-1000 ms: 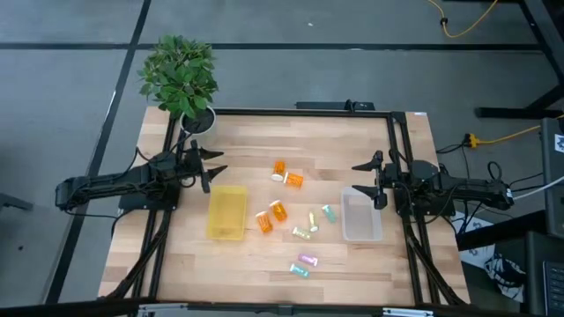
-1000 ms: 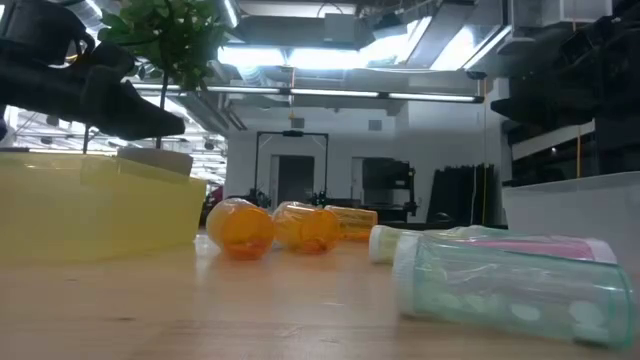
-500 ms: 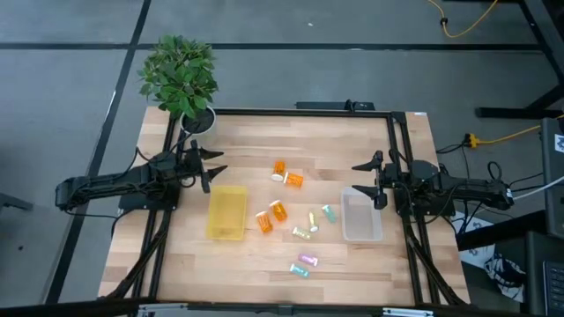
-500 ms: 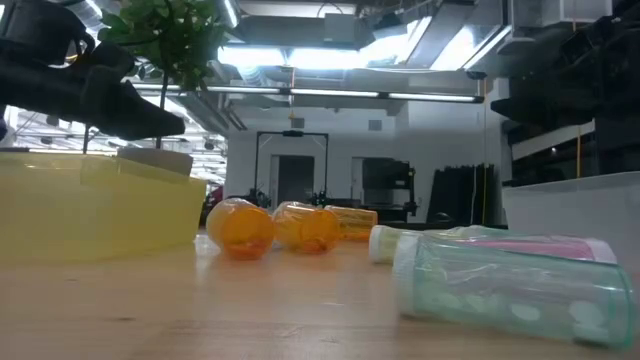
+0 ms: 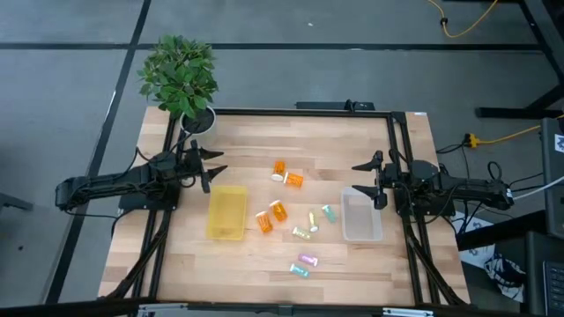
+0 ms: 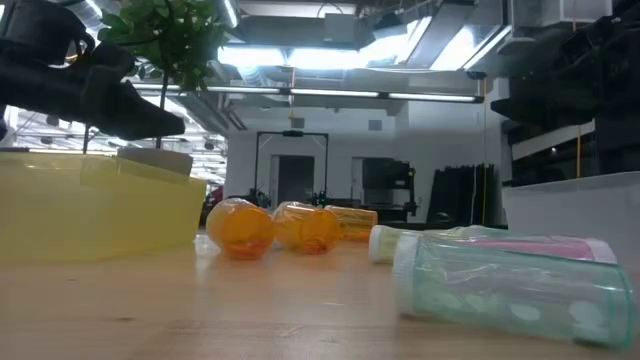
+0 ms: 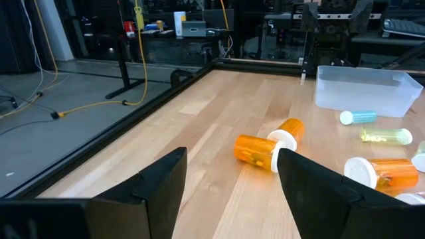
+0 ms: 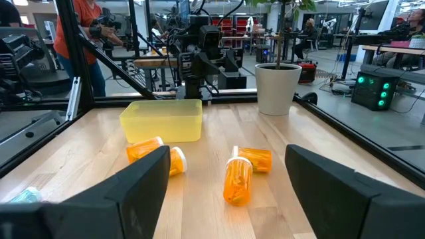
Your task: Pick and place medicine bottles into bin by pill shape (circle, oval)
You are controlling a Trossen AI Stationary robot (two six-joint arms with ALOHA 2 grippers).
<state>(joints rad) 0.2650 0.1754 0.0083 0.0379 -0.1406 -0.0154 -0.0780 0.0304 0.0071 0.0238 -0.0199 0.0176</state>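
Note:
Two orange bottles with white caps point(image 5: 287, 175) lie on their sides at the table's middle, two more point(image 5: 271, 216) beside the yellow bin point(image 5: 226, 211). Several small pastel vials point(image 5: 310, 222) lie between the bins, and two point(image 5: 304, 265) near the front edge. The clear bin point(image 5: 361, 215) stands at the right. My left gripper point(image 5: 210, 167) is open and empty above the table's left side, just beyond the yellow bin's far end. My right gripper point(image 5: 368, 180) is open and empty over the clear bin's far end.
A white pot with a green plant point(image 5: 181, 79) stands at the table's far left corner. A black frame point(image 5: 300, 111) runs along the table's edges. A person in an orange top point(image 8: 80, 33) stands in the room beyond the table's left side.

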